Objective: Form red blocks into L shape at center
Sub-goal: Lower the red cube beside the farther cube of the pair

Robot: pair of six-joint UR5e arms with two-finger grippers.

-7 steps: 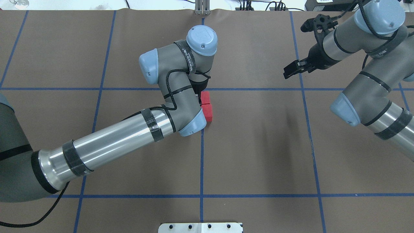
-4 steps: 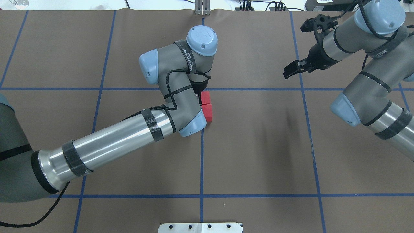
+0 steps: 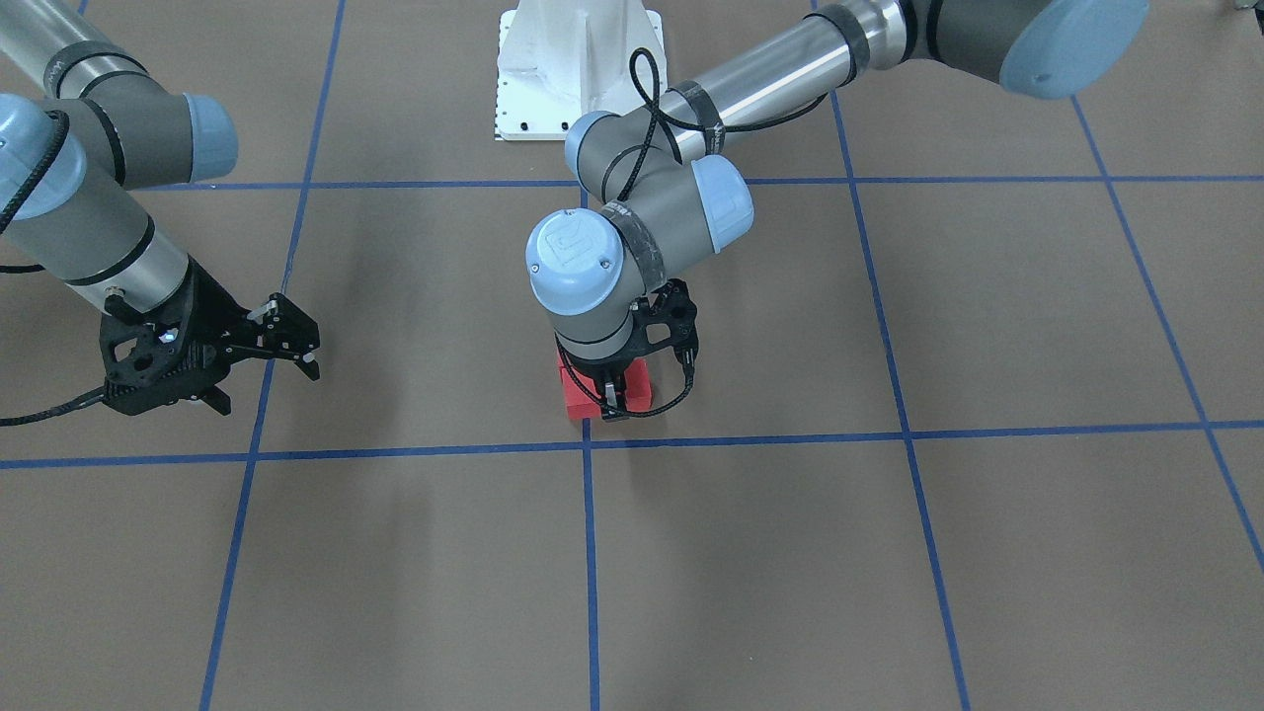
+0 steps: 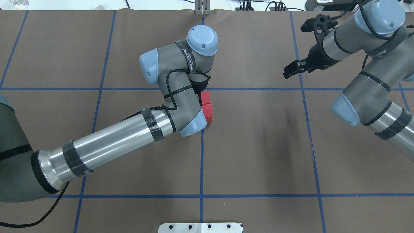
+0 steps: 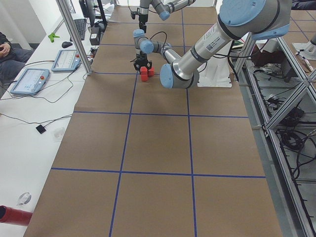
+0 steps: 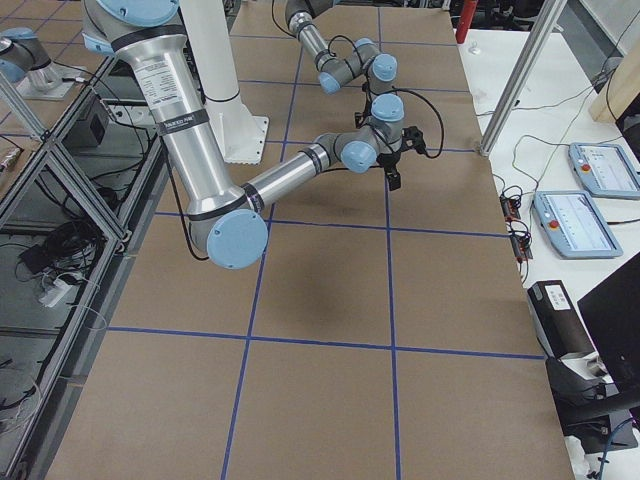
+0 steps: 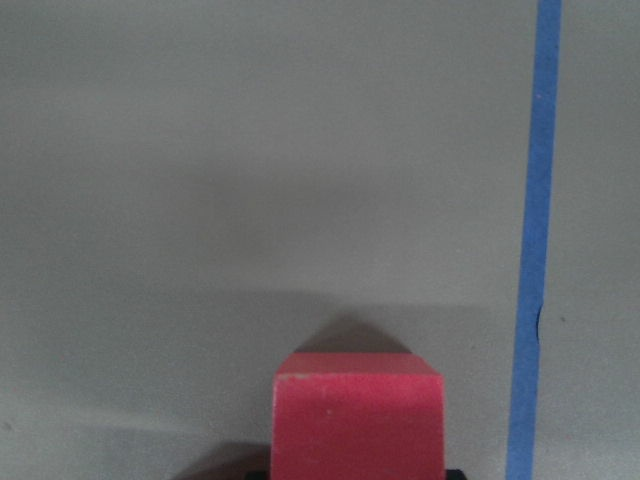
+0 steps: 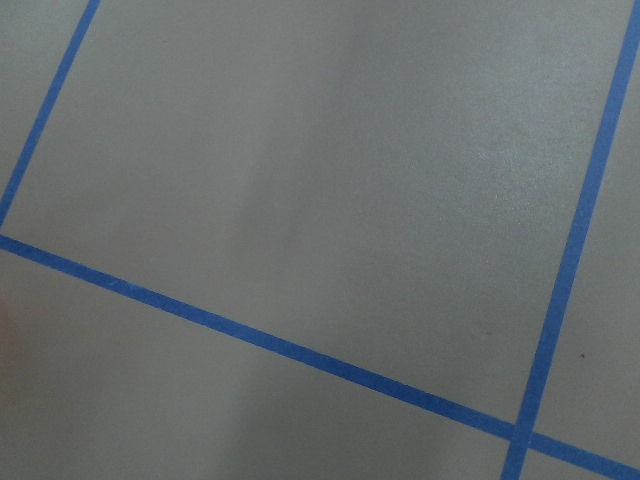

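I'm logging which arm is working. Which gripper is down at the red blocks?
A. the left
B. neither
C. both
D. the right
A: the left gripper is down at the red blocks, while the right gripper hangs well away from them, off to the side.

All bunched up in the middle

My left gripper (image 3: 612, 403) is right over the blocks (image 4: 207, 110), just on my side of the center (image 3: 587, 446). Two blocks sit in line, one behind the other. Right gripper (image 3: 308, 355) hangs well off right, over the table (image 4: 258, 155).
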